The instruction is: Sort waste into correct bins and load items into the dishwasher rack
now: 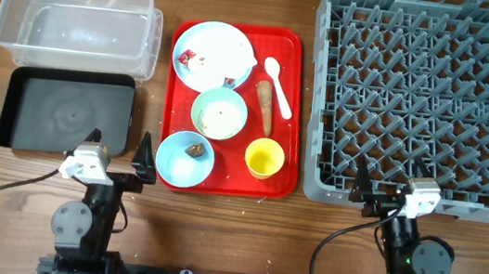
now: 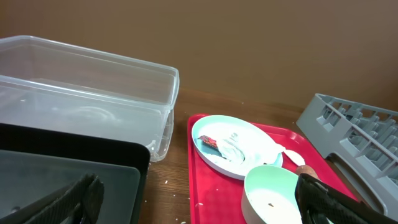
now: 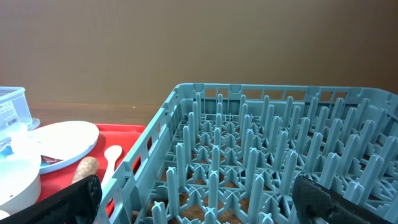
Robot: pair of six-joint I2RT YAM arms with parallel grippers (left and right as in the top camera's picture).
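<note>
Left fingers (image 1: pixel 144 154): overhead; spread wide, holding nothing; one tip over the near right corner of the black tray (image 1: pixel 42 112), the other just beside the red tray (image 1: pixel 298 115)
Right fingers (image 1: pixel 360 183): parted wide, empty; at the near edge of the rack (image 1: pixel 427 94)
Table (image 1: pixel 241 240): wood; tub (image 1: pixel 76 27) far left, black tray against its near side; red tray in the middle; rack at right
Red tray: plate (image 1: pixel 227 49) at the far end, wrapper (image 1: pixel 187 57) on its left part; spoon (image 1: pixel 279 87) and carrot piece (image 1: pixel 265 107) lying to its right; mint bowl (image 1: pixel 230 126) mid-tray, several grain-like specks inside, too small to tell; blue bowl (image 1: pixel 171 167) near left with the lump (image 1: pixel 194 150) in it; cup (image 1: pixel 263 158) near right, upright
Left wrist: fingers in both lower corners, wide apart, nothing between; black tray below, tub beyond it; plate with wrapper and mint bowl on the red tray; rack corner at right
Right wrist: fingers in both lower corners, wide apart, empty; rack ahead, pegs upright; plate, spoon and carrot piece on the red tray at left
</note>
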